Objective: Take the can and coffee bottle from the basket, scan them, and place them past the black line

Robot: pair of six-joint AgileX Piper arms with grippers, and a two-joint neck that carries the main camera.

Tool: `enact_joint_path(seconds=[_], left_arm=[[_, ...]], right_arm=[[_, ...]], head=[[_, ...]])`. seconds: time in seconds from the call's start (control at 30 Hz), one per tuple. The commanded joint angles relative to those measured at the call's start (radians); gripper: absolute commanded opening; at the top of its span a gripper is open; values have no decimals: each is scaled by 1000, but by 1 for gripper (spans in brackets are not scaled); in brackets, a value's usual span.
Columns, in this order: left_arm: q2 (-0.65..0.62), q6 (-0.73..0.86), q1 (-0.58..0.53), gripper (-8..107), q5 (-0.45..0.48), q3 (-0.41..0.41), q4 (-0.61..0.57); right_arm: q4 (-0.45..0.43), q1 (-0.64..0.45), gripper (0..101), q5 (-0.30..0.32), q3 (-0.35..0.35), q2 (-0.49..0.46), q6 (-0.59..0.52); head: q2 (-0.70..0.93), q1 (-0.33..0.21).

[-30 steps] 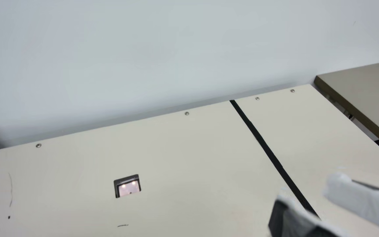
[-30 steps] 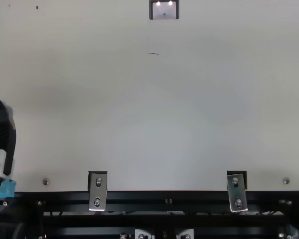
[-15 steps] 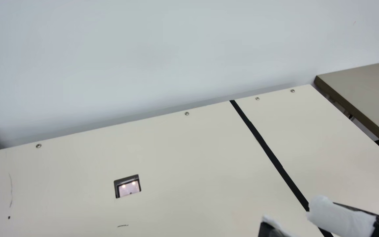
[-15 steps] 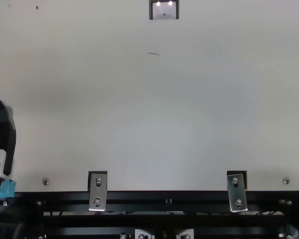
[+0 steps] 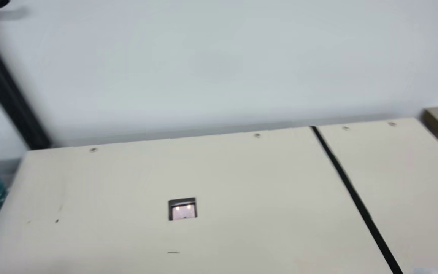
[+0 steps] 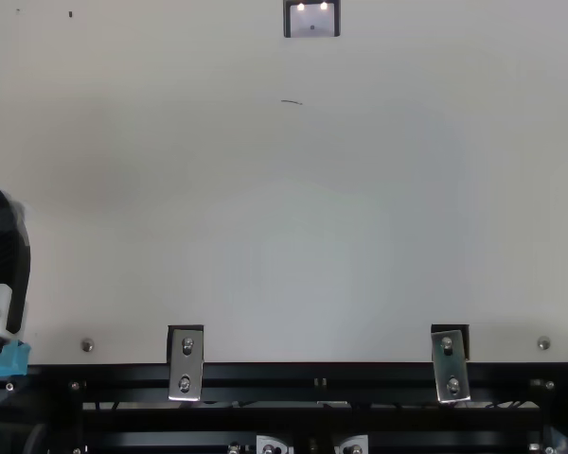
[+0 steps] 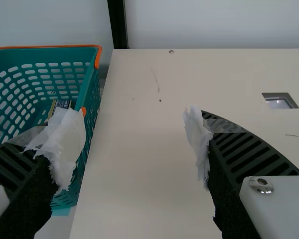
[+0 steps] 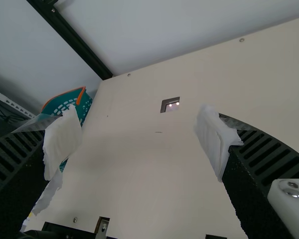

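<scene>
- Two grippers, both spread wide with nothing between their fingers: my left gripper [image 7: 133, 115] and my right gripper [image 8: 138, 113].
- The basket [image 7: 92, 107] stands just off the left edge of the worktop [image 5: 242, 182], near its far left corner; my left gripper is the nearer, with the basket out to its left.
- A dark printed item [image 7: 63, 104] sits inside, partly hidden; can or coffee bottle, I cannot tell, nor how its long axis runs.
- I judge that my left arm should go left and down inside, clearing the rim.
- The scanner window [image 5: 183, 212] lies between basket and black line [image 5: 356, 198], the latter towards the right edge.
</scene>
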Motion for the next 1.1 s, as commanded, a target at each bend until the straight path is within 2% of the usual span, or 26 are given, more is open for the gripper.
enact_joint_path(seconds=[0.0, 0.43, 0.7, 1.07], left_arm=[[0, 0, 0, 90, 0, 0, 0], [0, 0, 0, 90, 0, 0, 0], [0, 0, 0, 90, 0, 0, 0], [0, 0, 0, 90, 0, 0, 0]], right_arm=[[0, 0, 101, 0, 0, 0, 0], [0, 0, 101, 0, 0, 0, 0], [0, 0, 101, 0, 0, 0, 0], [0, 0, 101, 0, 0, 0, 0]], head=[[64, -6], [508, -34], [725, -37], [725, -37]])
